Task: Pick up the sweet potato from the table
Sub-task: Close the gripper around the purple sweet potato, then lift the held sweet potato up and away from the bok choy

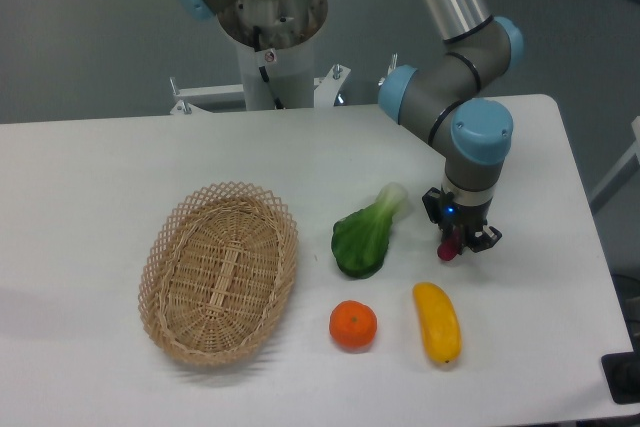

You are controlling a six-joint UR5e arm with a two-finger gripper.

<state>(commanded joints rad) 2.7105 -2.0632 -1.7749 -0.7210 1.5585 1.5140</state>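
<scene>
White table (100, 167) carries the scene, and just beyond the yellow fruit (438, 322) the gripper (452, 244) has its fingers closed around the sweet potato (447, 246), which hangs nearly upright, probably so it lifts away cleanly.

white table (100, 177), wicker basket (220, 272), bok choy (362, 239), orange (353, 326), yellow fruit (438, 322)

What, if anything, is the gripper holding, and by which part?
The gripper holds the sweet potato between its fingers; mostly hidden, so which part is gripped cannot be told.
</scene>
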